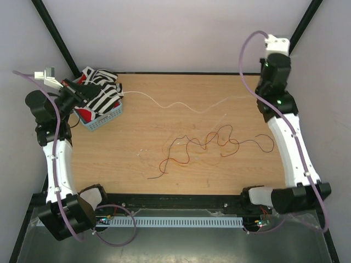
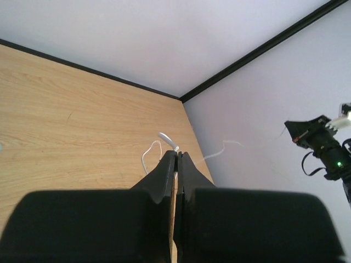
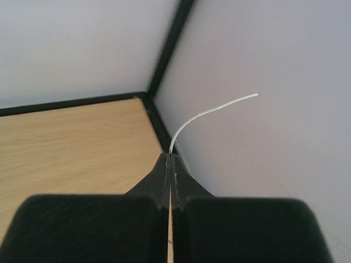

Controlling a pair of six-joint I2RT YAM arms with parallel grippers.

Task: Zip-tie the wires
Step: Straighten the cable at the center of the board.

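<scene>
Light wood-grain tabletop (image 1: 137, 123), black-edged. On it: loose tangle of thin red, dark brown and orange wires (image 1: 211, 143), right of centre; small blue plastic mesh basket (image 1: 104, 119), far-left corner.

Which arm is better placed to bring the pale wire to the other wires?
Probably right: both tools hold the pale wire, but the red wires lie nearer the right tool; the left tool is by the basket.

Place: robot lab test booth
Walls: plain white panels (image 1: 164, 33), black frame bars (image 1: 54, 34) at the corners
Bench: wooden tabletop (image 1: 137, 126), left arm (image 1: 57, 159) and right arm (image 1: 290, 148) bolted along its near edge
Fittings: slotted cable duct (image 1: 186, 222), loose purple cables (image 1: 242, 55)
</scene>
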